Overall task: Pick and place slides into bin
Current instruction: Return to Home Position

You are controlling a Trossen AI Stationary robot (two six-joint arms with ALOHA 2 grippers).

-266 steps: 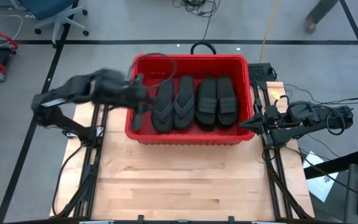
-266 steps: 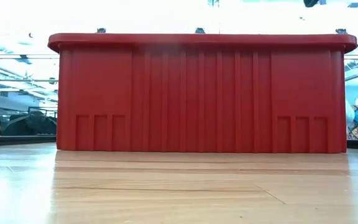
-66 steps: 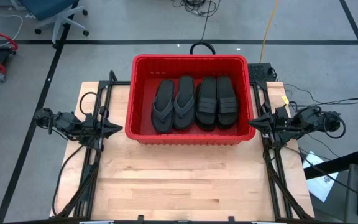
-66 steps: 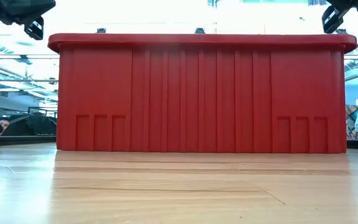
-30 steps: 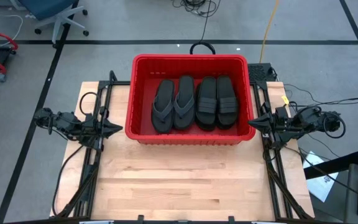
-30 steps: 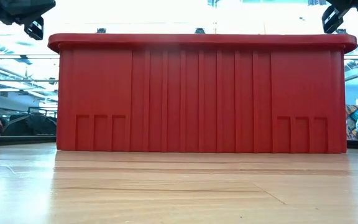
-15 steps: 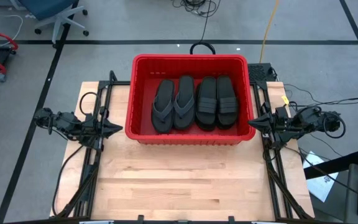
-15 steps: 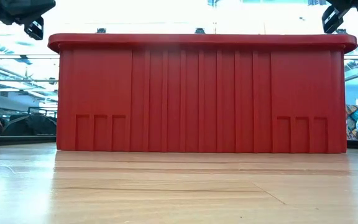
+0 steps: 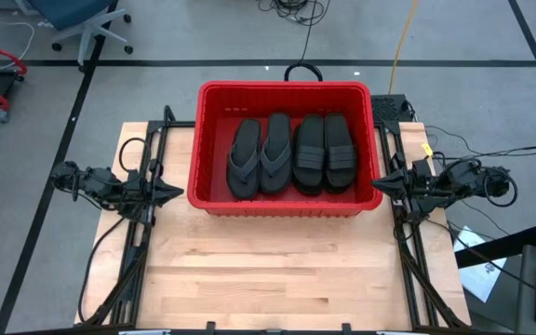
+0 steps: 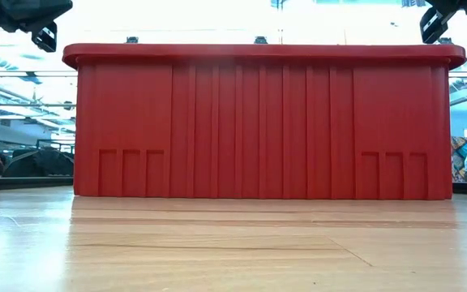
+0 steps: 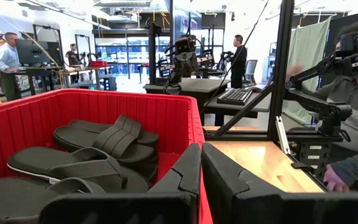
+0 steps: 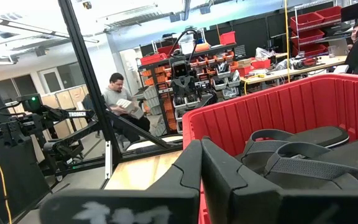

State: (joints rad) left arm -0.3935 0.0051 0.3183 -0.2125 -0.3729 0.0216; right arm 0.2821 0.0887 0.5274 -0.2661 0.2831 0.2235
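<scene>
Slides (image 9: 310, 154), four black rubber sandals abreast, two thong-strapped, two wide-banded, inside ribbed red plastic bin (image 9: 285, 207) at tabletop's (image 9: 277, 279) far edge, left gripper (image 9: 173, 194) and right gripper (image 9: 377, 186) flanking it at side edges, fingers pressed together, empty

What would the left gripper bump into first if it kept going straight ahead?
Probably the red bin: the left gripper points at its side wall. It hangs about rim-high, so it might skim over instead.
</scene>
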